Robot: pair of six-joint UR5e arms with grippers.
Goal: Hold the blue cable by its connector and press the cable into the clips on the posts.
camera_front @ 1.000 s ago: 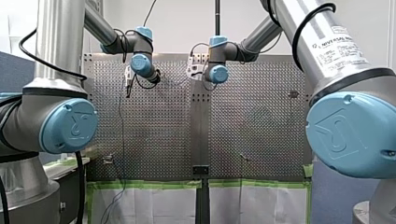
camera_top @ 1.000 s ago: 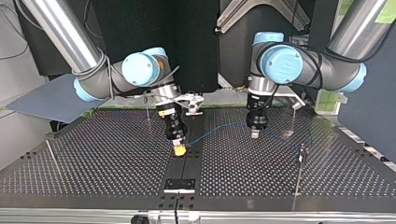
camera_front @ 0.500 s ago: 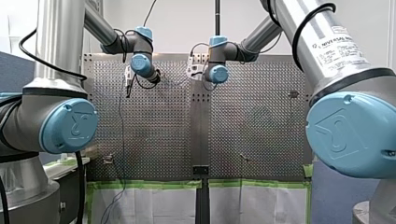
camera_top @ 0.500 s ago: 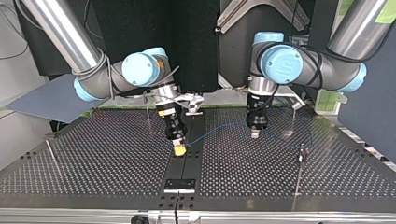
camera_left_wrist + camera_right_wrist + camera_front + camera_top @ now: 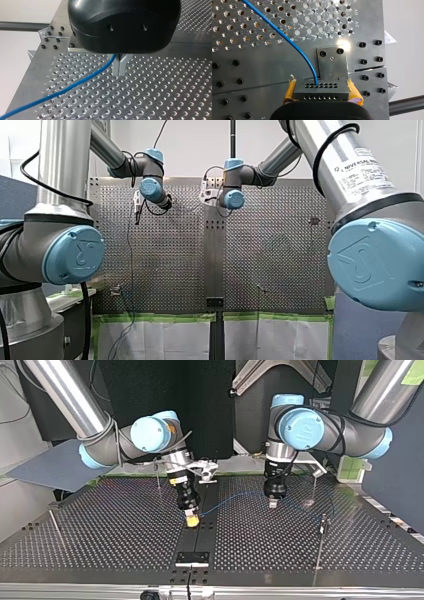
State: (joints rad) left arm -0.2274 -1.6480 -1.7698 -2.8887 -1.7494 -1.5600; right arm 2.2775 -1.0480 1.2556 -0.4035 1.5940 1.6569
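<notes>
Connector (image 5: pixel 321 91) of the blue cable (image 5: pixel 287 40), a grey block with rows of small holes, is clamped between the yellow pads (image 5: pixel 290 91) of my right gripper (image 5: pixel 321 93), over a seam between two plates of the table (image 5: pixel 249 62). The cable leaves the block's holed face, bends and runs off slantwise over the perforated surface, passing beside a small metal plate (image 5: pixel 332 63) held by two screws.

In the top view the right gripper (image 5: pixel 191 519) stands tilted near the table's centre, low over it. The cable (image 5: pixel 235 494) arcs from it toward my left gripper (image 5: pixel 272 502), which hangs straight down to the right of centre.

In the left wrist view my left gripper (image 5: pixel 118 71) has its metal fingers (image 5: pixel 115 67) pressed together at the tips, close over the table. The cable (image 5: pixel 75 84) comes out of the fork just above the tips, caught there, and lies away across the holes.

Past the left gripper the cable leads toward a thin post (image 5: pixel 320 545) at the top view's right. Whether it sits in that post's clip cannot be told. Another post (image 5: pixel 56 527) leans at the far left of that view, well apart from the cable.
</notes>
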